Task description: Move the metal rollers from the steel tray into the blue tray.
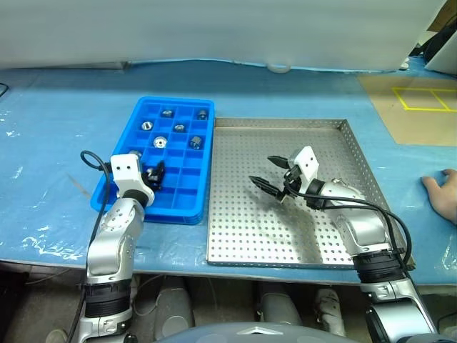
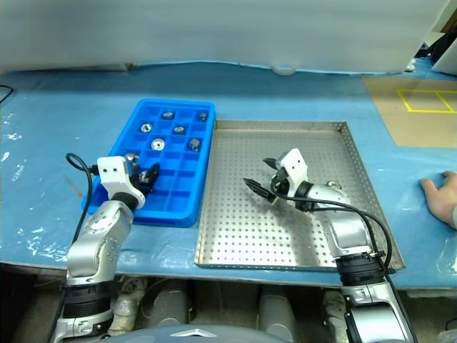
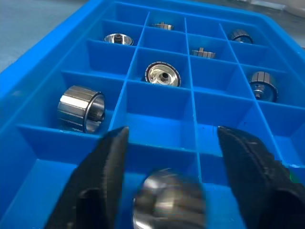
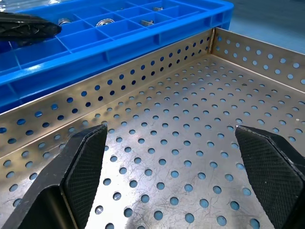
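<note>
Left gripper (image 3: 167, 181) hangs over the blue tray (image 1: 107, 187), fingers apart, a metal roller (image 3: 169, 200) loose between them. Right gripper (image 1: 275, 177) gapes empty above the steel tray (image 1: 235, 236).

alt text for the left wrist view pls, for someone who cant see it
The left gripper hangs open over the blue tray, a blurred metal roller between its two black fingers. Further along the tray, more rollers sit one to a compartment, the nearest lying on its side.
</note>
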